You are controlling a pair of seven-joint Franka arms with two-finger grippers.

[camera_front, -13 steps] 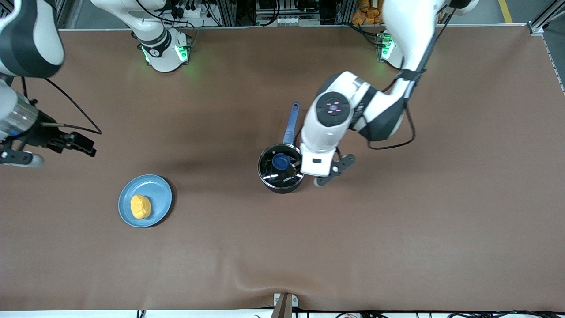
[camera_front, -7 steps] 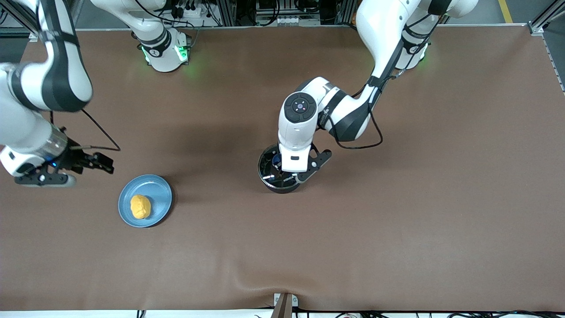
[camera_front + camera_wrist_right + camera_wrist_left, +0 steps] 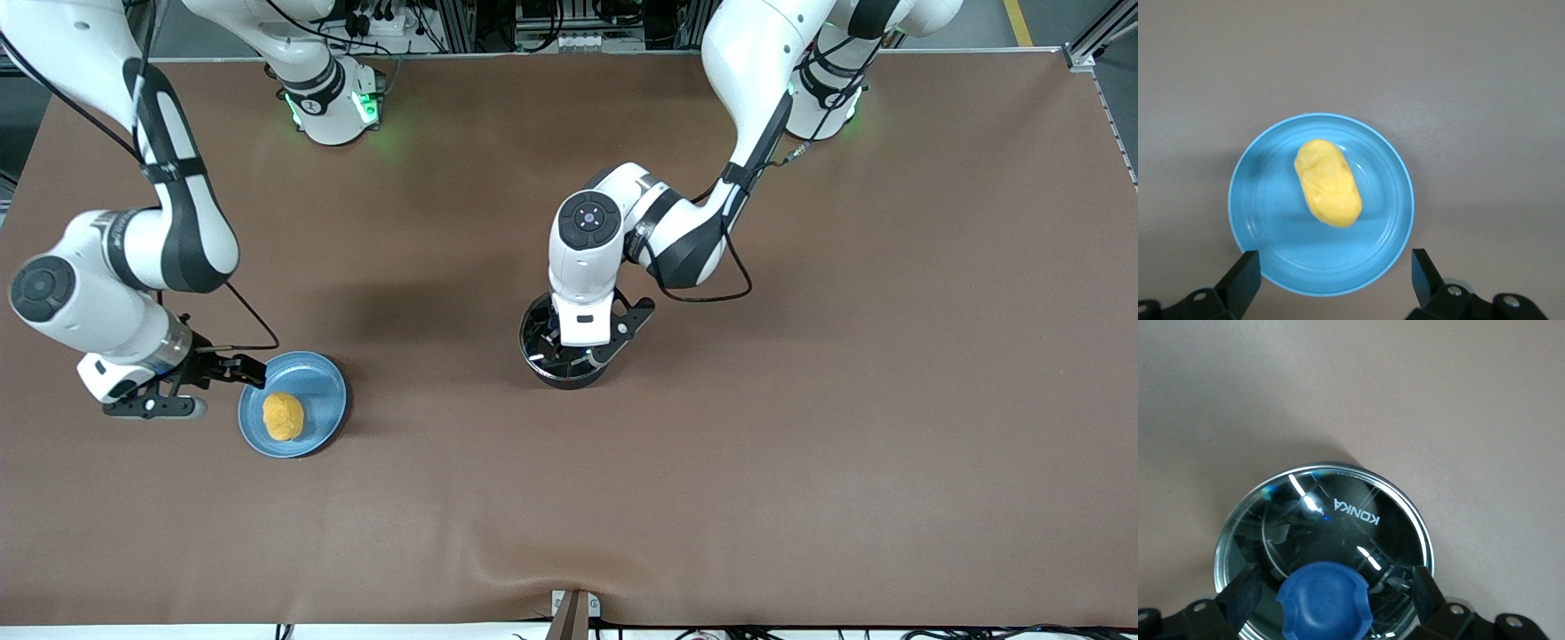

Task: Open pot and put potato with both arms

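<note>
The black pot stands mid-table with its glass lid on. Its blue handle is hidden under the left arm. My left gripper is right over the lid. In the left wrist view the left gripper is open, with one finger on each side of the blue knob and apart from it. The yellow potato lies on the light-blue plate. My right gripper is open above the plate's rim. In the right wrist view the potato lies ahead of the open right gripper.
The brown table cover has a wrinkle near the edge closest to the front camera. The plate holds only the potato. Both arm bases stand along the table edge farthest from the front camera.
The left gripper has shifted a little and come lower over the lid, fingers now astride the knob. The right arm has swung from the table's end to the plate.
</note>
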